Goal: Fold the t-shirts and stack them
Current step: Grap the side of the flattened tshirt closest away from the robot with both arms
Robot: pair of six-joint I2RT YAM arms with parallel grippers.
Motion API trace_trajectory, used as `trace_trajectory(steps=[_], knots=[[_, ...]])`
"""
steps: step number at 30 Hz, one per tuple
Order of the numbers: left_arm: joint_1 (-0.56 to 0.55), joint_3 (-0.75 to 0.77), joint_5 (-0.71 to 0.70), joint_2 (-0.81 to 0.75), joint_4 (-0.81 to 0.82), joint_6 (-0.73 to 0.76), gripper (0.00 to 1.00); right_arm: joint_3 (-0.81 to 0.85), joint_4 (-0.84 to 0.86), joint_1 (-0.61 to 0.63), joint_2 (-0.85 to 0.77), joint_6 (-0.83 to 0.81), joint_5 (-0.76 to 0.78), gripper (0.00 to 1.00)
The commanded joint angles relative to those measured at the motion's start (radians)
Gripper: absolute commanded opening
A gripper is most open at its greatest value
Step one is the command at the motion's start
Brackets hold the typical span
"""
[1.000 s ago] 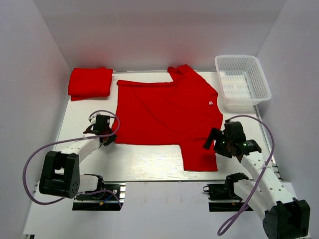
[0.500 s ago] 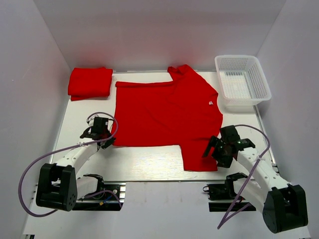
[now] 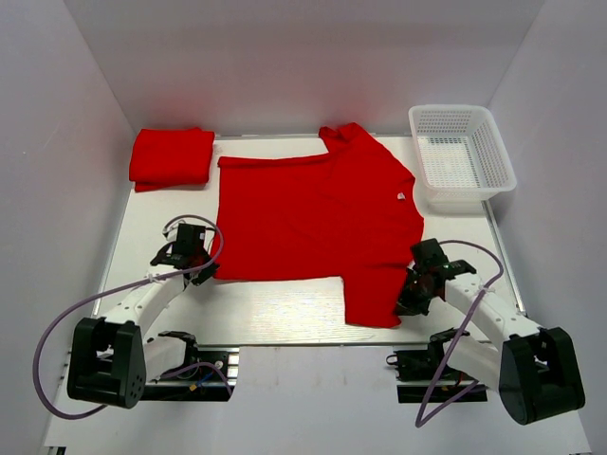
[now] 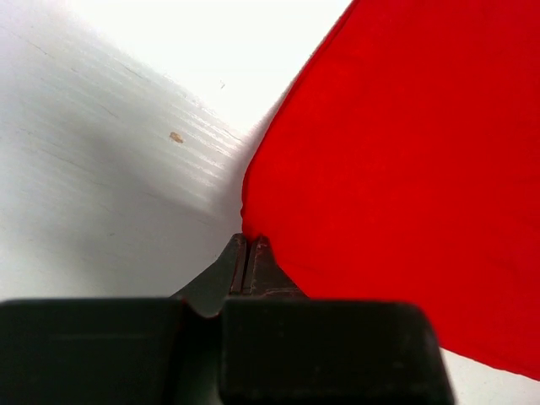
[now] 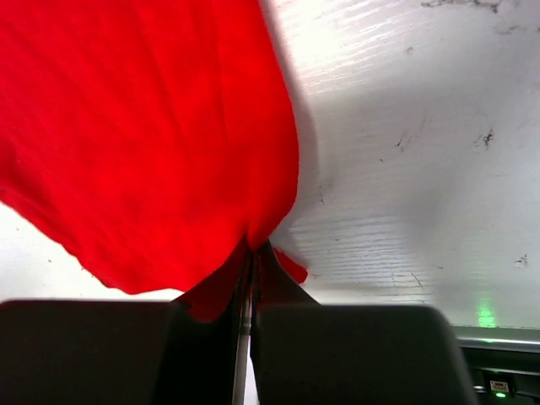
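Note:
A red t-shirt (image 3: 313, 218) lies spread flat on the white table, its white neck label (image 3: 401, 197) to the right and one sleeve (image 3: 375, 299) reaching toward the near edge. My left gripper (image 3: 207, 273) is shut on the shirt's near left corner; the left wrist view shows the jaws (image 4: 249, 242) pinching the cloth tip (image 4: 253, 221). My right gripper (image 3: 406, 303) is shut on the right edge of that near sleeve, and in the right wrist view red cloth (image 5: 169, 143) bunches into the closed jaws (image 5: 253, 251). A second t-shirt (image 3: 171, 156) lies folded at the back left.
A white mesh basket (image 3: 462, 152) stands at the back right, touching the table's far right corner. Bare white table (image 3: 275, 308) runs along the near edge between the two arms. White walls enclose the table on three sides.
My right gripper moved in toward the near sleeve and went from open to shut on its edge. The left gripper drew the shirt's corner slightly toward the near edge.

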Motion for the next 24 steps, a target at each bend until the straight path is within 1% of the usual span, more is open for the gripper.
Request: trace_trajectory(steps=[1,3,5,6,7,9,10,11,13,14,16,17,19,20,21,22,23,24], knots=[[0.002,0.015,0.001,-0.053,-0.036,-0.006,0.0,-0.001,-0.019,0.006,-0.058,-0.016,0.0,0.0],[0.002,0.024,0.015,-0.063,-0.059,-0.006,0.0,0.031,-0.068,0.006,-0.085,-0.025,0.004,0.0],[0.002,0.033,0.029,-0.076,-0.102,-0.006,0.0,0.063,-0.119,0.006,-0.147,-0.027,0.007,0.0],[0.002,0.042,0.041,-0.091,-0.123,-0.006,0.0,0.075,-0.178,0.008,-0.164,-0.037,0.001,0.0],[0.002,0.042,0.041,-0.1,-0.142,-0.006,0.0,0.113,-0.206,0.005,-0.173,-0.039,-0.009,0.0],[0.002,0.053,0.052,-0.129,-0.195,-0.015,0.0,0.135,-0.258,0.006,-0.182,-0.063,-0.008,0.0],[0.002,0.053,0.052,-0.139,-0.206,-0.015,0.0,0.154,-0.316,0.006,-0.181,-0.08,-0.008,0.0],[0.002,0.053,0.052,-0.139,-0.206,-0.015,0.0,0.157,-0.317,0.006,-0.178,-0.1,-0.034,0.0],[0.002,0.064,0.063,-0.148,-0.22,-0.006,0.0,0.171,-0.308,0.003,-0.153,-0.108,-0.074,0.0],[0.002,0.084,0.072,-0.139,-0.22,-0.006,0.0,0.177,-0.268,0.006,-0.142,-0.128,-0.092,0.0],[0.002,0.102,0.072,-0.105,-0.22,-0.006,0.0,0.194,-0.24,0.003,-0.118,-0.13,-0.128,0.0],[0.002,0.111,0.072,-0.09,-0.22,-0.006,0.0,0.218,-0.182,-0.001,-0.1,-0.139,-0.14,0.0],[0.002,0.125,0.084,-0.058,-0.205,0.013,0.0,0.249,-0.139,0.0,-0.034,-0.146,-0.14,0.0],[0.002,0.136,0.084,-0.019,-0.196,0.013,0.0,0.317,-0.105,-0.001,-0.011,-0.146,-0.122,0.0],[0.002,0.153,0.084,0.001,-0.18,0.013,0.0,0.342,-0.097,0.0,0.06,-0.145,-0.105,0.0],[0.002,0.183,0.084,0.022,-0.18,0.013,0.0,0.368,-0.069,-0.003,0.081,-0.153,-0.092,0.0],[0.002,0.202,0.084,0.063,-0.167,0.013,0.0,0.437,-0.044,-0.003,0.098,-0.148,-0.082,0.0],[0.002,0.22,0.074,0.083,-0.166,0.013,0.0,0.454,-0.025,-0.003,0.115,-0.139,-0.077,0.0]])
